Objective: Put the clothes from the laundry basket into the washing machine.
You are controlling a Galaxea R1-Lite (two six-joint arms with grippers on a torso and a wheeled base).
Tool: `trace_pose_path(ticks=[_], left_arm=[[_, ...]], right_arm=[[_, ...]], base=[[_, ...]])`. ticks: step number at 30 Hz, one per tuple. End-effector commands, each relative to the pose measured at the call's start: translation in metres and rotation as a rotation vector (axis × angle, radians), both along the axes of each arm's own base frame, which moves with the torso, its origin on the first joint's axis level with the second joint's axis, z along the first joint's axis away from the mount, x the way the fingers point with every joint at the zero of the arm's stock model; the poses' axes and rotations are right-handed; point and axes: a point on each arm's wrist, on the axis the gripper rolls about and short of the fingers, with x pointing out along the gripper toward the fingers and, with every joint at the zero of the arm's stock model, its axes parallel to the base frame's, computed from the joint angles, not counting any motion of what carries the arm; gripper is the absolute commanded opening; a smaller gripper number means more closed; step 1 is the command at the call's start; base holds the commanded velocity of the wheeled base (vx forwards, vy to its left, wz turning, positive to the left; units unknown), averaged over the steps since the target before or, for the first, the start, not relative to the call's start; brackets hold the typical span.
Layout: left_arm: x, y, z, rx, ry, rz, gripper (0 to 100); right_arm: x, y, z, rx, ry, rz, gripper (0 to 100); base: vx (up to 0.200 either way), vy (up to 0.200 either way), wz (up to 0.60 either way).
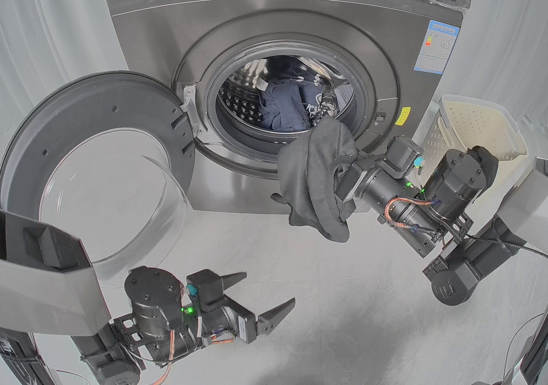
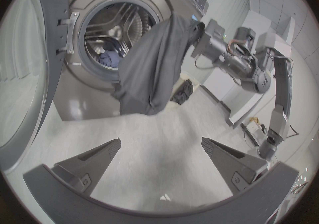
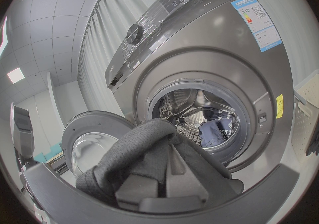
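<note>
**lint_trap:** ok so where's the load sitting vs the drum mouth (image 1: 285,96) of the washing machine (image 1: 274,20)?

**spinfan:** The right gripper (image 1: 347,180) is clamped shut on a dark grey garment (image 1: 311,175), just in front of the mouth's lower right rim. In the head view the cloth's top fold overlaps that rim, but I can't tell if it actually touches. The rest hangs straight down below the mouth, so its long axis is vertical.

**lint_trap:** so which way is the opening from the claw?

**spinfan:** Up and forward, a bit to the robot's left. I reckon the next move needs a lift as well as a push in, otherwise the dangling tail could drag on the rim and flop outside. Some blue clothes (image 1: 285,106) are already lying inside, low behind the mouth.

**lint_trap:** and the other arm?

**spinfan:** The left gripper (image 1: 269,288) is well back from the mouth, low and off to its left, jaws spread wide with nothing in them. The door (image 1: 97,117) is swung fully open to the left of the mouth, so it's out of the way. The right arm is clearly the nearer one. The laundry basket (image 1: 485,117) stands off to the right of the mouth with something dark at its edge, maybe one more piece.
</note>
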Motion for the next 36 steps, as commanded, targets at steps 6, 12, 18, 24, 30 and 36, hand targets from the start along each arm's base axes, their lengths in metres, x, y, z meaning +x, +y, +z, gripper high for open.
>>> trace_pose_path(ticks=[6, 12, 18, 24, 30, 36], left_arm=[[0.051, -0.036, 0.032, -0.164, -0.181, 0.023, 100], [0.071, -0.042, 0.019, -0.157, -0.181, 0.040, 100], [0.084, -0.045, 0.015, -0.166, -0.190, 0.042, 100], [0.103, -0.044, 0.001, -0.139, -0.202, 0.075, 100], [0.119, -0.039, -0.010, -0.120, -0.210, 0.110, 100], [0.125, -0.043, -0.012, -0.129, -0.220, 0.114, 100]], right_arm=[[-0.009, 0.013, -0.013, -0.026, 0.039, 0.040, 0], [-0.014, 0.021, -0.013, -0.020, 0.040, 0.050, 0], [-0.025, 0.028, -0.012, -0.021, 0.043, 0.081, 0], [-0.038, 0.035, -0.011, -0.012, 0.055, 0.100, 0], [-0.062, 0.044, -0.010, -0.010, 0.076, 0.153, 0], [-0.066, 0.044, -0.008, -0.005, 0.079, 0.156, 0]], base=[[0.000, 0.000, 0.00], [0.000, 0.000, 0.00], [0.000, 0.000, 0.00], [0.000, 0.000, 0.00], [0.000, 0.000, 0.00], [0.000, 0.000, 0.00]])
